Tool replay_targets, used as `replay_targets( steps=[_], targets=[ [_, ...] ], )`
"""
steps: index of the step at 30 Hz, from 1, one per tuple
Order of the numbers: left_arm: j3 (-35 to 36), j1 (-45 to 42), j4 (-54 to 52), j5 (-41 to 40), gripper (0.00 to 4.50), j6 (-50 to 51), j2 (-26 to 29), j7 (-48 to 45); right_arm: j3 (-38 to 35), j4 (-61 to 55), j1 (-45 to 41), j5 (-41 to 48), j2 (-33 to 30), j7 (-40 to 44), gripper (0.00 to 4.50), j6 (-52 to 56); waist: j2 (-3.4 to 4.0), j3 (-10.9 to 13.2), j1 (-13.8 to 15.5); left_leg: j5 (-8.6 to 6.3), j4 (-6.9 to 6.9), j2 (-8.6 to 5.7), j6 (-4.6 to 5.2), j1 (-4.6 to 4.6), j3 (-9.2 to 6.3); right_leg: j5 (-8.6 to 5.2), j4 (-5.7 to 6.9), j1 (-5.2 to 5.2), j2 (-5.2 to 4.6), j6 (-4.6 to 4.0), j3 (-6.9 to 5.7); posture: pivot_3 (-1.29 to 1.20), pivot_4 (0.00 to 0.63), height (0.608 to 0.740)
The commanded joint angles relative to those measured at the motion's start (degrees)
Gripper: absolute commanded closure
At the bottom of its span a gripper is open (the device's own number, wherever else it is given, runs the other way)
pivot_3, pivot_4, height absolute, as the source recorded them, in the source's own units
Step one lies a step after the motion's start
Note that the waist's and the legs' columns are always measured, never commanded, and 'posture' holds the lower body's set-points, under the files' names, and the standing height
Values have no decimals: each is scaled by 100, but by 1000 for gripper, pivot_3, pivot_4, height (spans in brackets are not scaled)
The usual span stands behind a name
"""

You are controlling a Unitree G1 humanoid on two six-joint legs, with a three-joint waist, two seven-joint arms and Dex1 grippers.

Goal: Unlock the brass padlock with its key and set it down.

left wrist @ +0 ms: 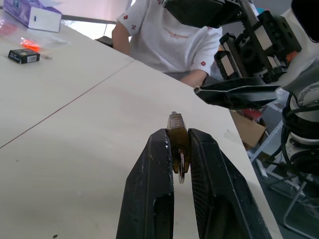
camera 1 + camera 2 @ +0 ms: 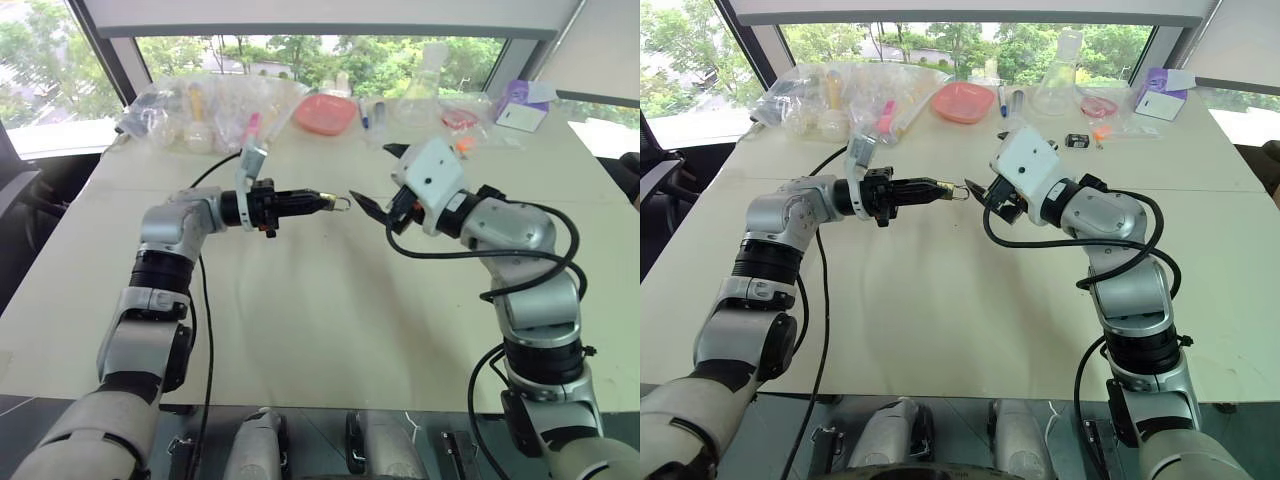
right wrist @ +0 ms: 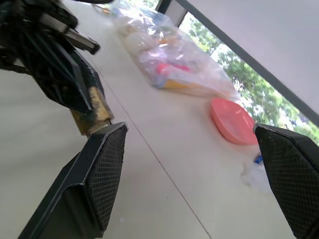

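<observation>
While the left gripper is clamped on the brass padlock, the lock is held level above the table, its shackle pointing toward the right gripper. That gripper's fingers stand wide apart just beside the padlock.

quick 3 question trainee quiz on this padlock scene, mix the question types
1. True or false: the left gripper is shut on the padlock.
2. How do the right gripper's jaws stand? A) open B) shut on the padlock C) shut on the pink tray
3. Fill in: the padlock is held above the ____, not resting on it.

Key:
1. True. The black fingers clamp the brass body, and the shackle points toward the right gripper.
2. A. The jaws stand wide apart, close to the padlock with nothing between them.
3. Table. The pink tray lies at the table's far edge by the window.
</observation>
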Motion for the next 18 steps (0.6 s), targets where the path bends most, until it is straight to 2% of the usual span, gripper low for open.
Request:
replay_targets(
  steps=[1, 13, 16, 18],
  targets=[
    [53, -58, -378, -179, 4500, 83, 36, -106, 52, -199, -2, 91, -26, -172, 394, 16, 0, 0, -2, 0, 0, 0, 0, 0, 0, 0, -1, 0, 0, 0, 0, 0, 150, 733],
    [106, 91, -946, -425, 4500, 426, 113, -145, 330, 206, 67, 271, -110, -256, 394, -98, 0, 0, -11, 0, 0, 0, 0, -1, -6, 0, -1, 0, 0, 0, 0, 0, 150, 733],
    [24, 172, -1078, -390, 4500, 405, 191, -278, 264, 296, 45, 512, -37, -220, 394, 472, 0, 0, -6, 0, -1, 0, 0, -1, -6, 0, 0, -1, 1, 0, 0, 0, 150, 733],
    [-56, 214, -1116, -313, 4500, 304, 243, -340, -54, 319, -83, 874, 234, -322, 394, 1025, 0, 0, -8, 0, -1, 0, 0, -1, -7, 0, -1, 0, 0, 0, 0, 0, 150, 733]
  ],
)
